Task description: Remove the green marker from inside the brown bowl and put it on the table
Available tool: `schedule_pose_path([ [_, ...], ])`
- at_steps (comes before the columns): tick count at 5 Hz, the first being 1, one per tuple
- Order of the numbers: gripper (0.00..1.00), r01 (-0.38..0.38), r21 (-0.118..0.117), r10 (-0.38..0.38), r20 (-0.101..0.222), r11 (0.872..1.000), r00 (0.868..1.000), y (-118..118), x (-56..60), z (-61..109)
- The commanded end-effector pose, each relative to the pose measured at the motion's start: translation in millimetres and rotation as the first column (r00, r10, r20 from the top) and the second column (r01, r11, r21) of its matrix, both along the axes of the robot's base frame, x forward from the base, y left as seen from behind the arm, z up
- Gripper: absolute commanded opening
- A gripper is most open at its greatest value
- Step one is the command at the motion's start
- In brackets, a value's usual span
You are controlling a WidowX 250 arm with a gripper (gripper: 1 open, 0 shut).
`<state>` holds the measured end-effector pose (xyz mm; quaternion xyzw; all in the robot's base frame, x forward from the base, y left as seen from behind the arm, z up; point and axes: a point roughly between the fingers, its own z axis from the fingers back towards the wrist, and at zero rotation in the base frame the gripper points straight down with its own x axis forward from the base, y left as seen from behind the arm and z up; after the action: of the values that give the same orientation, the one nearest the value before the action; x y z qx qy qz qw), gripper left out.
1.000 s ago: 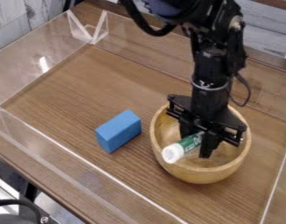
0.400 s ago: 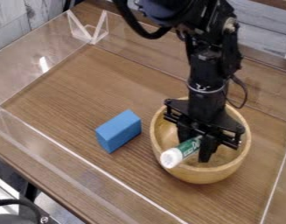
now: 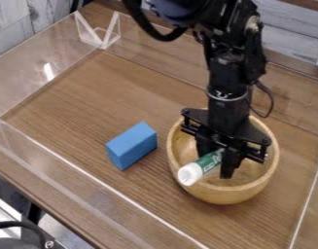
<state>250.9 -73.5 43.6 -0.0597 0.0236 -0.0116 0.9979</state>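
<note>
Gripper [image 3: 224, 146] clamped on green marker [image 3: 201, 168], its long axis slanting, white end lower left

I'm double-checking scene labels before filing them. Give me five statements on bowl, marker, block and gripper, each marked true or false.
1. The blue block lies inside the bowl. False: it is on the table, outside the bowl.
2. The gripper is down at the bowl. True.
3. The marker already lies on the table. False: it is in the bowl, at the gripper.
4. The marker's white end points away from the gripper. True.
5. The bowl is blue. False: it is light brown.
</note>
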Motion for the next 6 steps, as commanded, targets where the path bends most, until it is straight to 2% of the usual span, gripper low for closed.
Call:
schedule_pose_path([
  [1, 0.00, -0.017, -0.018, 0.018, 0.061, 1.000, 0.998, 1.0, 7.8, 16.4],
  [6, 0.00, -0.047, -0.026, 0.048, 0.044, 0.999, 0.998, 0.9, 8.2, 13.5],
])
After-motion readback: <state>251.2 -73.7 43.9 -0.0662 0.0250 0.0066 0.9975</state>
